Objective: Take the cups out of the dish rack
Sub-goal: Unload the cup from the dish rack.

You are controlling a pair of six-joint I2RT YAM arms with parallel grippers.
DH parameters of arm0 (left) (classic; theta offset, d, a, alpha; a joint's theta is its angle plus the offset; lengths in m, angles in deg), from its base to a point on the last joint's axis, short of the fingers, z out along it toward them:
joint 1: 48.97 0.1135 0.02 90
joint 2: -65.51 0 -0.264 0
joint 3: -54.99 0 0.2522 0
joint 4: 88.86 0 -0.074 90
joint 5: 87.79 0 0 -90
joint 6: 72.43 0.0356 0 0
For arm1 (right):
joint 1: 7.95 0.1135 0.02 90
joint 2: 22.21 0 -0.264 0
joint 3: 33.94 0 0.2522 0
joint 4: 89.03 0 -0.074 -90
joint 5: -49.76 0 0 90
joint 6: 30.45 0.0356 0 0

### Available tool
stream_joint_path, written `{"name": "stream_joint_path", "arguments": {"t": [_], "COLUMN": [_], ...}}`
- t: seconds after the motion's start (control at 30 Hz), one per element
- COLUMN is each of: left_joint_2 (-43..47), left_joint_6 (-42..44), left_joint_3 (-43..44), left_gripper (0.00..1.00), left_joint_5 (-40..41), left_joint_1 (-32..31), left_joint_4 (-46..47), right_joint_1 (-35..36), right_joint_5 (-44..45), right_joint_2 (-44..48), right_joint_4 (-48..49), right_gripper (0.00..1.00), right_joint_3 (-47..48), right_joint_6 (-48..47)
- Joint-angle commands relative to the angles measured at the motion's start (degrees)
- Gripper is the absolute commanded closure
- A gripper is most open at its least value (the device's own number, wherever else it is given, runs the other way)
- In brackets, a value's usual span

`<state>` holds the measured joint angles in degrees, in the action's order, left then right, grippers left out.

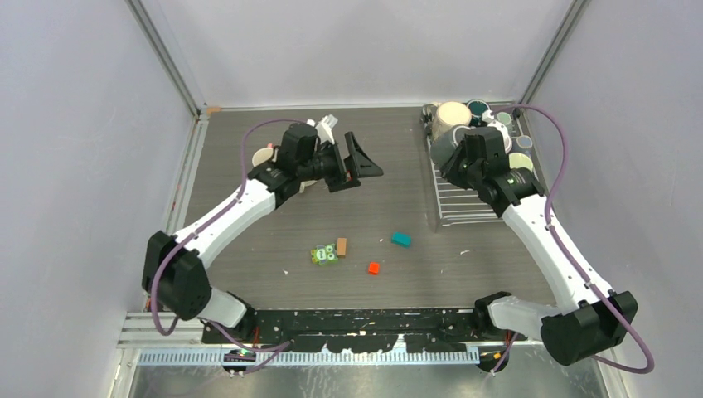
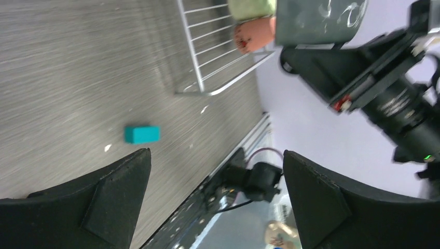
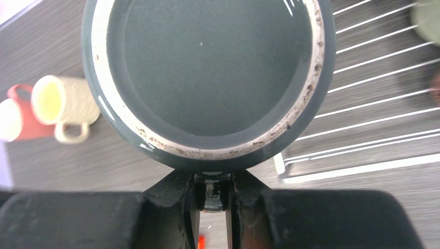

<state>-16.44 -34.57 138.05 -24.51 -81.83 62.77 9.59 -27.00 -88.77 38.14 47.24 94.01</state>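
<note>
My right gripper (image 1: 461, 156) is shut on the handle of a dark grey mug (image 1: 442, 149) and holds it over the left rim of the dish rack (image 1: 464, 203). In the right wrist view the mug's base (image 3: 212, 67) fills the frame above the gripper (image 3: 212, 179). Cream (image 1: 453, 114), dark teal (image 1: 478, 108), light teal (image 1: 503, 118) and pale green (image 1: 521, 142) cups crowd the rack's far end. A cream mug (image 3: 62, 101) and a pink one (image 3: 18, 119) stand on the table at far left. My left gripper (image 1: 358, 170) is open and empty above mid-table.
Small blocks lie on the table in front: teal (image 1: 401, 240), orange (image 1: 373, 268), brown (image 1: 341, 246) and a green toy (image 1: 323, 255). The left wrist view shows the teal block (image 2: 141, 134), the rack's corner (image 2: 218, 88) and a pink cup (image 2: 254, 33). Walls enclose three sides.
</note>
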Motion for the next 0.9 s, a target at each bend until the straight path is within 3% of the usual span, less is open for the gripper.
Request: {"name": "stream_joint_path", "arguments": {"t": [0.0,0.13,0.57,0.87], "left_joint_2": [-3.05,-5.59,-9.33,-8.53], "left_joint_6": [-11.44,-18.92,-33.42,-41.44], "left_joint_3": [0.13,-0.61,-2.04,-2.95], "left_gripper": [0.00,0.00,0.01,0.18], "left_joint_5": [-3.75,-4.74,-5.76,-6.71], "left_joint_1": [0.32,1.24,2.62,4.00], "left_joint_4": [19.90,29.79,45.12,53.50], "right_joint_1": [2.59,5.09,6.45,6.39], "right_joint_5": [-10.39,-15.28,-27.05,-36.66], "right_joint_2": [2.39,2.45,3.17,0.68], "right_joint_4": [6.39,9.10,23.53,38.13], "right_gripper": [0.99,0.99,0.99,0.99], "right_joint_3": [4.17,3.93,-1.17,-4.76], "right_joint_6": [4.69,8.25,19.96,27.80]}}
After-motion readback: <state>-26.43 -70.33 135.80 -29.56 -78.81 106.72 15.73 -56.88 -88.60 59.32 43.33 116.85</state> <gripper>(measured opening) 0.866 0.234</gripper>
